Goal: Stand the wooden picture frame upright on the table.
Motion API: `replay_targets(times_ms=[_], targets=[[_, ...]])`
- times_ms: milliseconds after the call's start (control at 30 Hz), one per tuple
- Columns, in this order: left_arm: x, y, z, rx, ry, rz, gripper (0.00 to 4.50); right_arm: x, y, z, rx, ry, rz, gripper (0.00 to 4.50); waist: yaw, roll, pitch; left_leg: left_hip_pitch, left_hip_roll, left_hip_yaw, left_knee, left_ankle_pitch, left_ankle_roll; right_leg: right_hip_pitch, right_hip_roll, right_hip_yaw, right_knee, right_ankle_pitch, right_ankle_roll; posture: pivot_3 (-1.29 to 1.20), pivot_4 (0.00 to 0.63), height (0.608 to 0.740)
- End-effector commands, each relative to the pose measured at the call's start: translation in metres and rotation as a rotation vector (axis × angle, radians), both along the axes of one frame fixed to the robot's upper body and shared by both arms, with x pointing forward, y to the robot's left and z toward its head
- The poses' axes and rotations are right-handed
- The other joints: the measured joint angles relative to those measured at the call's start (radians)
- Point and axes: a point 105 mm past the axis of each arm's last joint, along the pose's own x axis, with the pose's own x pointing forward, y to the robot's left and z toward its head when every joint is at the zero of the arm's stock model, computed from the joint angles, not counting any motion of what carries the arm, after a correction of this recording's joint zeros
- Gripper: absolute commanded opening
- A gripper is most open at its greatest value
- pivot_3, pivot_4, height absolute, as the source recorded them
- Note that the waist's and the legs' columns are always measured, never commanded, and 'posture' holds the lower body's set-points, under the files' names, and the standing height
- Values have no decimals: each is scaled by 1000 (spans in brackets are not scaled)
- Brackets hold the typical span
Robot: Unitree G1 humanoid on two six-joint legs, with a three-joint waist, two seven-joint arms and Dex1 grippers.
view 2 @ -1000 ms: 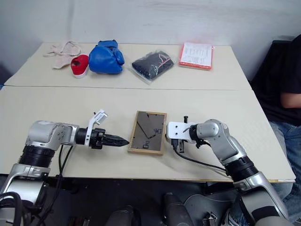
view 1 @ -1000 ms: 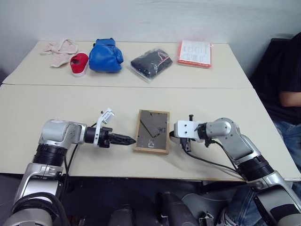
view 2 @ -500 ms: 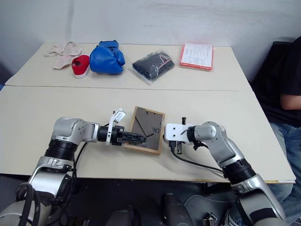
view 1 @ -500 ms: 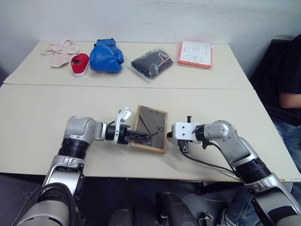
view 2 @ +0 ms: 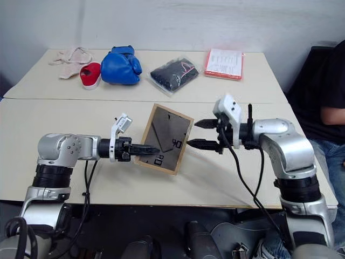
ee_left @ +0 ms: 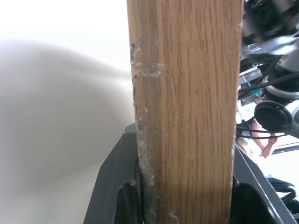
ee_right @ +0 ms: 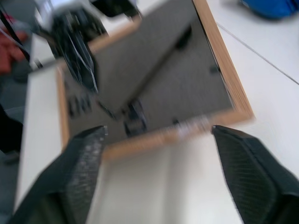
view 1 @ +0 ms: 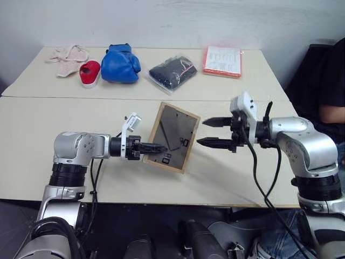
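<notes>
The wooden picture frame (view 1: 173, 137) is tilted up over the near section of the table (view 1: 81, 116), its dark grey back panel facing me. My left gripper (view 1: 155, 148) is shut on the frame's left wooden border, and the wood (ee_left: 187, 116) sits between its fingers (ee_left: 117, 186) in the left wrist view. I cannot tell whether the frame's lower edge touches the table. My right gripper (view 1: 207, 133) hovers open just right of the frame, one finger above the other, with nothing between them. Its wrist view looks onto the frame's back (ee_right: 154, 88).
On the far table section lie a pink cloth (view 1: 67, 56), a red shoe (view 1: 90, 73), a blue boxing glove (view 1: 121, 63), a black packet (view 1: 172, 72) and a red-edged white packet (view 1: 222, 60). A person (view 1: 326, 97) sits at the table's right end.
My left gripper reached the flat frame, closed on its left edge and lifted it into a tilt. My right gripper rose from beside the frame's right edge, rolled and opened.
</notes>
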Motion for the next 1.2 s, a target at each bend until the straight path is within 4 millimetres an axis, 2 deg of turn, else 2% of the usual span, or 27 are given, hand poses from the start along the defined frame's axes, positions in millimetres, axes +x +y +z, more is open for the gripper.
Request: replay_targets(times_ms=[33,167,233,333,467,600,633,667,733,800,867,933,1000,1067,1200], targets=[[-2,-7,19,-46,-93,-24,1269,2,14,16,86,43,11,4500,-1,0,0,-1,0,0,0,0,0,0,0,0,0,0,0,0,150,740],[-8,-13,33,-103,-128,-64,1269,6,31,9,67,51,19,4500,2,0,0,-7,0,0,1,0,0,-6,0,0,0,0,0,0,150,740],[-9,-12,37,-99,-142,-68,1269,-7,42,8,57,40,108,4500,5,0,0,-14,-1,0,1,1,-1,-13,-1,0,1,0,0,0,150,740],[-5,-9,33,-66,-143,-43,1269,-31,51,17,93,26,241,4500,4,0,0,-18,0,0,1,1,-2,-18,-1,0,2,0,0,0,150,740],[-3,-8,29,-53,-139,-32,1269,-41,46,26,116,9,253,4500,2,0,0,-18,-1,0,2,2,-2,-17,-1,0,3,0,0,0,150,740],[0,-5,27,-43,-139,-17,1269,-36,27,28,80,-39,162,4500,6,0,0,-18,-1,0,2,2,-2,-17,-1,0,2,0,0,0,150,740],[1,-4,28,-45,-139,-10,1269,-32,15,28,45,-87,102,4500,8,0,0,-18,-1,0,2,1,-1,-17,-1,0,1,0,0,0,150,740],[2,-4,28,-46,-138,-7,1269,-27,2,25,-16,-146,42,4500,9,0,0,-18,-1,0,2,1,-1,-17,-1,-1,1,0,0,0,150,740],[1,-2,29,-46,-137,-11,1269,-19,-24,14,-223,-380,-26,4500,14,0,0,-19,-1,-1,1,1,0,-17,-1,-1,0,0,0,0,150,740],[-1,-2,29,-42,-135,-21,1269,-18,-34,7,-375,-659,-9,4500,13,0,0,-21,-1,-2,2,0,1,-18,-1,-1,-3,1,2,0,150,740],[-1,-2,29,-38,-137,-29,1269,-15,-34,7,-444,-943,0,4500,6,-1,0,-22,-2,-1,2,0,1,-17,-1,-1,-4,2,3,0,150,740],[-2,-3,31,-41,-136,-38,1269,-12,-29,10,-518,-1300,24,4500,-5,-1,1,-21,-2,2,2,1,1,-17,0,2,-3,2,4,0,150,740],[-2,-4,33,-45,-133,-48,1269,-12,-22,2,-570,-1517,106,4500,-13,-1,1,-20,-2,2,3,1,0,-17,-1,2,-1,2,4,0,150,740],[-4,-6,35,-51,-130,-68,1269,-4,-15,-8,-605,-1661,167,4500,-21,-2,1,-19,-2,2,3,2,-1,-17,0,3,0,2,4,0,150,740],[-7,-8,39,-52,-129,-99,1269,15,-5,-18,-607,-1785,179,4500,-23,-2,1,-17,-2,3,1,3,-2,-18,0,4,2,1,1,0,150,740]])
